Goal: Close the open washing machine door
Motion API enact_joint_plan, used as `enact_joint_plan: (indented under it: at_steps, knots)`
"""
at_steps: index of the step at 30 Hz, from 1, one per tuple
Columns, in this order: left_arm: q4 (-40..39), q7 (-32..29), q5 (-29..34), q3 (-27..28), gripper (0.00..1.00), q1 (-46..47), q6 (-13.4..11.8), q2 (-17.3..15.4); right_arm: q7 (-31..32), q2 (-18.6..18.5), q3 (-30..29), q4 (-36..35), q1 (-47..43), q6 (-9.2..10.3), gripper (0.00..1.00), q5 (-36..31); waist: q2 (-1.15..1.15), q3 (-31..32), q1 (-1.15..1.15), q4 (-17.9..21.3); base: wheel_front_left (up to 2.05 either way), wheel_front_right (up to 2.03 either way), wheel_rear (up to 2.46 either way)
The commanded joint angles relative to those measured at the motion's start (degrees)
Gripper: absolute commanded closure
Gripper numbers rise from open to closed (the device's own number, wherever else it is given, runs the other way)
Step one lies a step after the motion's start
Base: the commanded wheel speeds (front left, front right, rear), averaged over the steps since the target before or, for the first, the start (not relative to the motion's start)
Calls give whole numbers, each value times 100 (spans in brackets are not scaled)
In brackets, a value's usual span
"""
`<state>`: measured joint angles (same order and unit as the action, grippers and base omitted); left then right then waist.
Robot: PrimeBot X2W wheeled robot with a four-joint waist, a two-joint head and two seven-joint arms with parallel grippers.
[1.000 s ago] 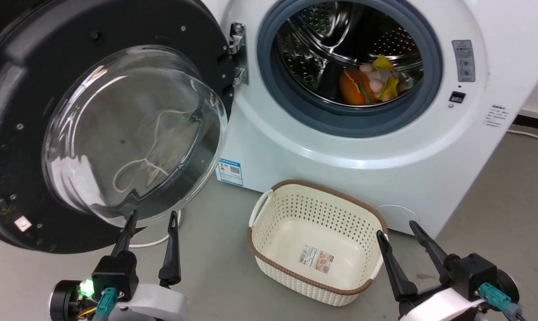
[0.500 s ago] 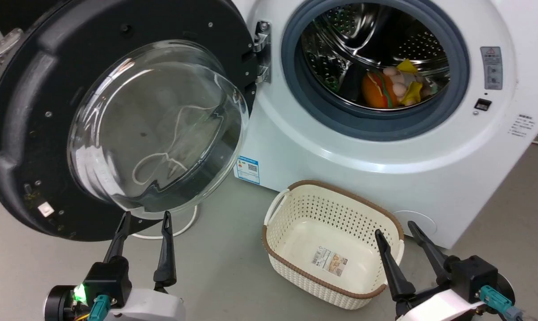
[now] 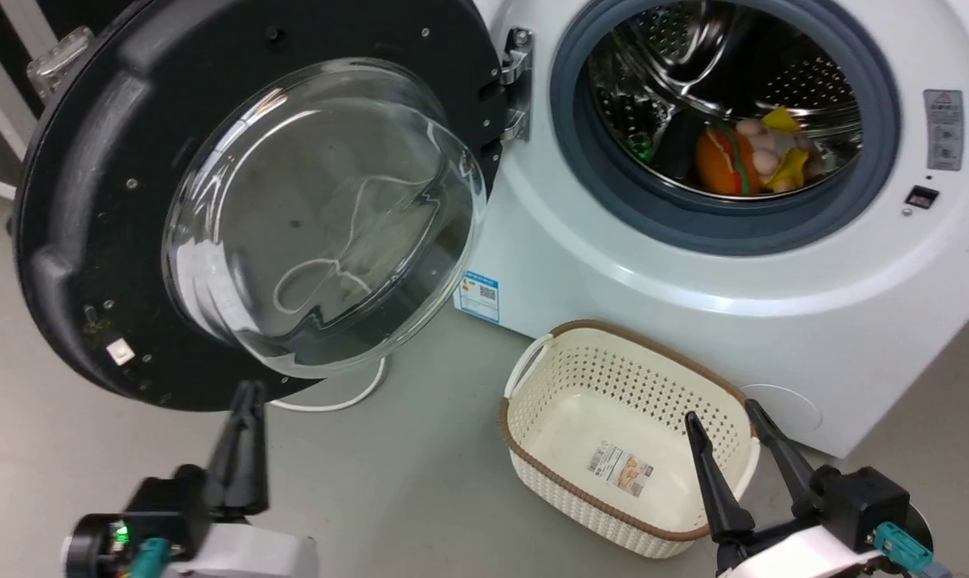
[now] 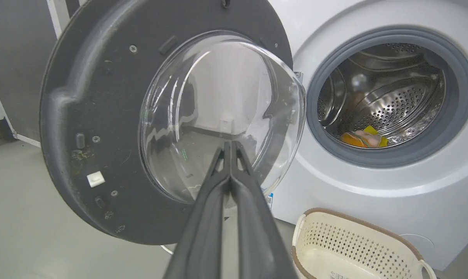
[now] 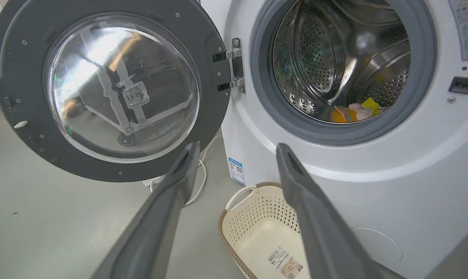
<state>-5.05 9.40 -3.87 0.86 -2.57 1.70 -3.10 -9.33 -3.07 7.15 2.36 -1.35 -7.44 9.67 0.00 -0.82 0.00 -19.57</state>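
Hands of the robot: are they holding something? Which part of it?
Nothing is held. The left hand is shut on nothing, just below the door; the right hand is open by the basket.

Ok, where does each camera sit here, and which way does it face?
Head: from the robot's head, looks down at the washing machine door, with left gripper and right gripper below.
Left wrist: faces the door's glass along shut fingers.
Right wrist: faces the washing machine between spread fingers.
All share the door and the basket.
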Motion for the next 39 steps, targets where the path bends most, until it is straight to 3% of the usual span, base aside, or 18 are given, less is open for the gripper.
enact_joint_plan:
  at_steps: [1, 9, 17, 24, 27, 28, 31, 35, 36, 39]
  knots:
    - [-60, 55, -75, 71, 100, 20, 24, -20, -62, 13, 7, -22, -76, -3, 0, 58, 0, -32, 0, -45, 0, 0, 0]
    - [-147, 130, -757, 768, 100, 463, 216, -376, -158, 14, -12, -84, -52, -3, 0, 41, 0, -335, 0, -174, 0, 0, 0]
    - [-84, -429, -2116, 1714, 100, 1661, 270, -1069, -253, -115, 150, -129, 131, -4, 0, 49, 0, -846, 0, -219, 0, 0, 0]
    - [774, -1204, -3024, 2392, 100, 2664, 175, -1936, -337, -291, 283, -139, 348, -4, 0, 162, 0, -1232, 0, -160, 0, 0, 0]
    - [1416, -1745, -3676, 2645, 100, 3107, 18, -2060, -373, -358, 313, -135, 417, -4, 0, 224, 0, -1355, 0, -152, 0, 0, 0]
    - [2015, -2461, -4443, 2881, 100, 3530, -223, -2074, -409, -414, 360, -125, 460, -4, 0, 279, 0, -1442, 0, -151, 0, 0, 0]
    - [2457, -3062, -5042, 3074, 100, 3845, -406, -2138, -445, -451, 406, -119, 501, -4, 0, 323, 0, -1529, 0, -157, 0, 0, 0]
    - [2830, -3617, -5705, 3290, 100, 4175, -520, -2124, -492, -485, 458, -111, 560, -4, 0, 376, 0, -1623, 0, -162, 0, 0, 0]
    - [2951, -4236, -6151, 3299, 100, 4261, -523, -2116, -528, -496, 472, -109, 583, -4, 0, 408, 0, -1672, 0, -178, 0, 0, 0]
    - [2848, -4966, -6558, 3219, 100, 4176, -461, -2092, -567, -507, 478, -89, 596, -5, 0, 453, 0, -1689, 0, -197, 0, 0, 0]
